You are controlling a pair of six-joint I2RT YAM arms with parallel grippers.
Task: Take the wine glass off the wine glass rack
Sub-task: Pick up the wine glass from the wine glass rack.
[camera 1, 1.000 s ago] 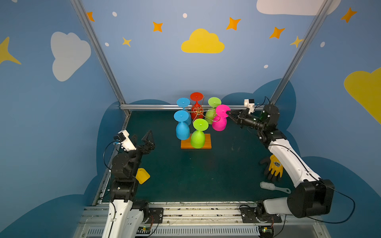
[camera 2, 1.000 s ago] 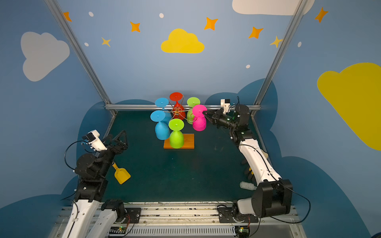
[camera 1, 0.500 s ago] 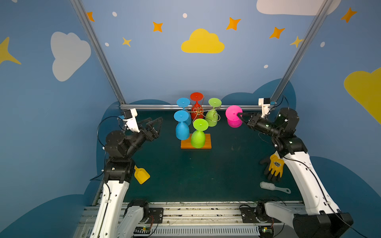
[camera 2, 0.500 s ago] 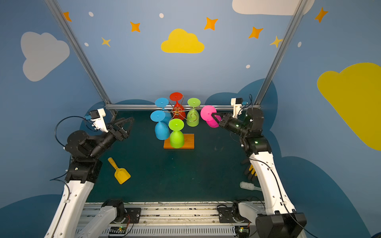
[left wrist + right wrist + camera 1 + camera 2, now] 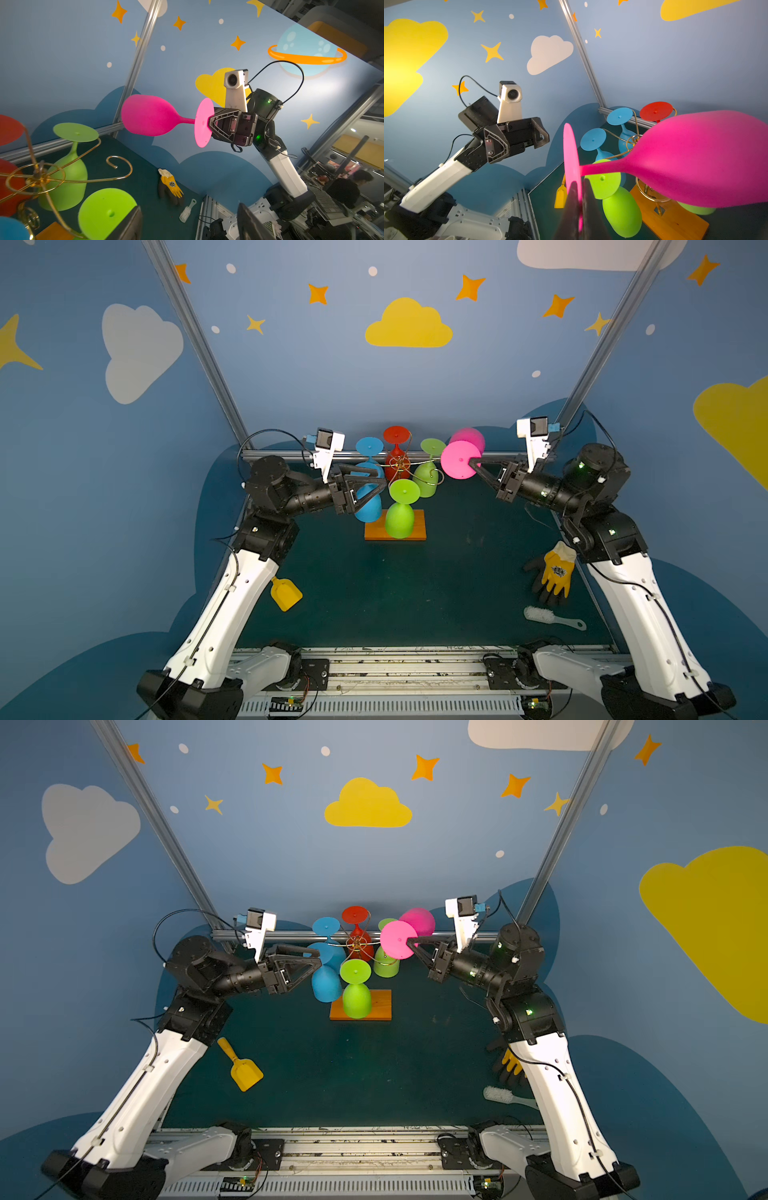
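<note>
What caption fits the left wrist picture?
Right gripper pinches the foot of a pink wine glass clear of the gold wire rack.

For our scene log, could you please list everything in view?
wine glass rack: one, gold wire, orange-brown base, far middle of table
blue wine glasses: two, blue, hanging on rack
green wine glasses: two, green, hanging on rack
red wine glass: one, red, rack's far side
pink wine glass: one, pink, held off rack
scoop: one, yellow, by left arm
glove: one, yellow-black, by right arm
brush: one, white, beside glove
left hand: one, black, open beside rack
right hand: one, black, gripping pink glass's foot
</note>
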